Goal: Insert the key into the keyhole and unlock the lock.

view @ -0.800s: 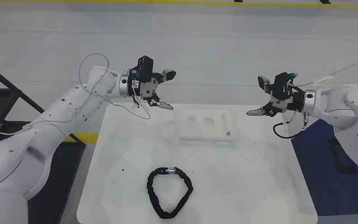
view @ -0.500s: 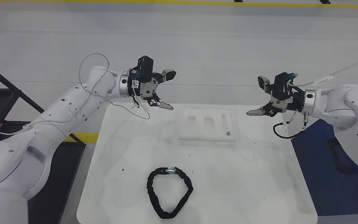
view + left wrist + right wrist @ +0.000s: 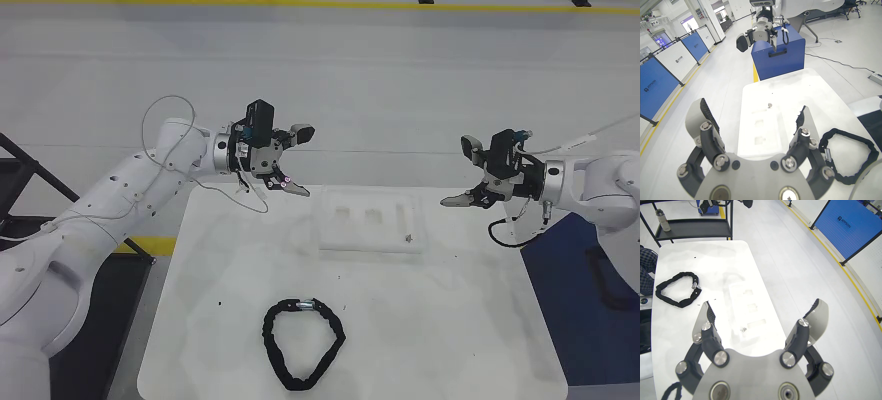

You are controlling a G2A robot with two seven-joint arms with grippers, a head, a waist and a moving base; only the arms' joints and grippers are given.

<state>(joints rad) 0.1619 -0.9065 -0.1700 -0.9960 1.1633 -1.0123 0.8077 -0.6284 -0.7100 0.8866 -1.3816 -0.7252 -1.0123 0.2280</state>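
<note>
A black fabric-covered chain lock (image 3: 303, 343) lies as a closed loop near the table's front edge, its silver lock cylinder (image 3: 304, 304) at the far side of the loop. The lock also appears in the left wrist view (image 3: 848, 151) and the right wrist view (image 3: 677, 289). A small metal key (image 3: 409, 237) rests on the white foam tray (image 3: 372, 243) at the back of the table, seen too as the key (image 3: 769, 105) and the key (image 3: 743, 329). My left gripper (image 3: 297, 160) hangs open above the table's back-left corner. My right gripper (image 3: 458, 172) is open at the back right, empty.
The white table (image 3: 450, 330) has rounded corners. The foam tray has three rectangular recesses. A blue cabinet (image 3: 780, 56) stands on the floor past the right side of the table, and a black cart (image 3: 693, 228) holding a bottle stands past the left side.
</note>
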